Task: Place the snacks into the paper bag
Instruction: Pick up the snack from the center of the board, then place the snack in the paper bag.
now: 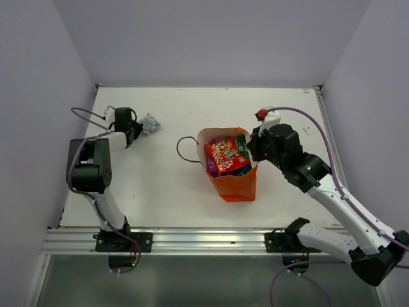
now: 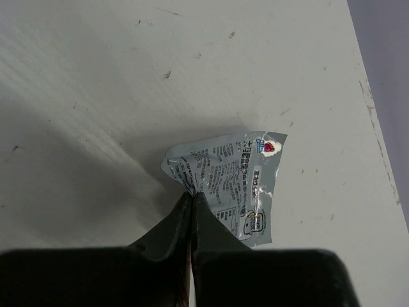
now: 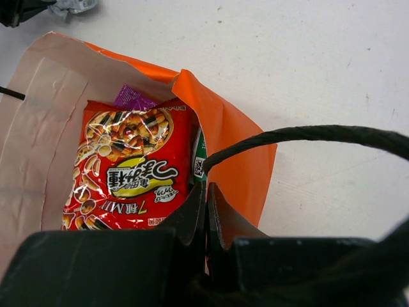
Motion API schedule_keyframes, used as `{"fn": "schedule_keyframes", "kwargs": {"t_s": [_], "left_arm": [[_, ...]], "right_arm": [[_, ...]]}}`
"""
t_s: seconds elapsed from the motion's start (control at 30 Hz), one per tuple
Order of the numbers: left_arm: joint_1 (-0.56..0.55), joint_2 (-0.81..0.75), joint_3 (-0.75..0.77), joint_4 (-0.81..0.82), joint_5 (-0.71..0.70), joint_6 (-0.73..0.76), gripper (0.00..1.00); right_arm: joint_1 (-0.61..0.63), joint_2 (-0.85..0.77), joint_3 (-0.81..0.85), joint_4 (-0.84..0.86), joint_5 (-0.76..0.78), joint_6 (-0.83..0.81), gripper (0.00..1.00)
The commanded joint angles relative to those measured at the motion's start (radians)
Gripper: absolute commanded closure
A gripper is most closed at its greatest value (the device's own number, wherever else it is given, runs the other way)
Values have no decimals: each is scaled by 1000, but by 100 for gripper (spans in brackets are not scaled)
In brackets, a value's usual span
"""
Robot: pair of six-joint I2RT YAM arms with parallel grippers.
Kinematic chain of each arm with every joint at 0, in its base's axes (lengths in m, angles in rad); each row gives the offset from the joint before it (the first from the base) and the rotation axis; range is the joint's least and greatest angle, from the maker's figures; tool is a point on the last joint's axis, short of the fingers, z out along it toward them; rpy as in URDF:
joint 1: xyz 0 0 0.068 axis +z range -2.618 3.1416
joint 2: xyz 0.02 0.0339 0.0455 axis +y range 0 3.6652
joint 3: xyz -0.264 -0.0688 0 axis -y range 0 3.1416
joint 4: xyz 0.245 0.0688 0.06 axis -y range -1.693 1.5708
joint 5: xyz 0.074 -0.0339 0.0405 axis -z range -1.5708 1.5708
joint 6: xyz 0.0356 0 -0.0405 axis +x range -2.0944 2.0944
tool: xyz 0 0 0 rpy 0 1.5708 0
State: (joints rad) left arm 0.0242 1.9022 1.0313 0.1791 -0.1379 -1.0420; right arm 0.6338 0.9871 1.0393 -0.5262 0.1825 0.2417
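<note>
— Left gripper (image 2: pixel 191 194) is pinching one corner of the small silver-grey foil packet (image 2: pixel 233 182), its jaws pressing together with only foil between them. The packet is crumpling at the pinch and throwing a shadow on the white table (image 2: pixel 96 77). It looks lifted, but I cannot tell whether its far edge is touching.

— Why the corner?

— Judgement: flat foil is offering little else to grab, and an edge pinch is letting it dangle so it can go in end-first. Right gripper (image 3: pixel 206 190) is doing the support job, jaws squeezing tight on the rim of the bright orange paper carrier bag (image 3: pixel 239 128), right where a black cord handle (image 3: pixel 307 133) is rooting. That appears to be holding the mouth open and bracing the bag.

— Contents?

— A red foil packet (image 3: pixel 128 166) is lying uppermost inside, a magenta-purple packet (image 3: pixel 133 97) is peeking out behind it, and a green-and-white packet (image 3: pixel 199 152) is wedging against the gripped wall.

— Remaining?

— The silver-grey packet is sitting well apart from the bag, out at the table's left, while the bag is resting mid-table. I am reading this as a late packet, possibly the last. The carry should be aiming over the pale inner wall and steering clear of the second cord loop (image 1: pixel 183 150) on the bag's left.
</note>
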Motion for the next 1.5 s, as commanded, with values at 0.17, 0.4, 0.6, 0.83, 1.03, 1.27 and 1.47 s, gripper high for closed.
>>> {"fn": "schedule_keyframes", "kwargs": {"t_s": [0.17, 0.4, 0.6, 0.83, 1.03, 1.27, 1.47], "left_arm": [[-15, -334, -14, -87, -75, 246, 100], [-130, -609, -22, -119, -108, 476, 100], [-231, -802, -25, -104, 23, 622, 100], [-323, -893, 65, -222, 268, 675, 100], [-550, -865, 137, -299, 294, 764, 100], [-849, -740, 231, -404, 60, 803, 100], [-1043, -548, 387, -597, -248, 743, 100]], "right_arm": [[1, -15, 16, 28, 9, -19, 100], [1, -18, 15, 31, 5, -1, 100], [1, -21, 13, 25, 20, 1, 100], [1, -18, 11, 22, 29, 2, 100], [1, -11, 14, 29, 31, 13, 100], [1, -21, 28, 6, 38, 13, 100], [1, -25, 30, -3, 38, 13, 100]]}}
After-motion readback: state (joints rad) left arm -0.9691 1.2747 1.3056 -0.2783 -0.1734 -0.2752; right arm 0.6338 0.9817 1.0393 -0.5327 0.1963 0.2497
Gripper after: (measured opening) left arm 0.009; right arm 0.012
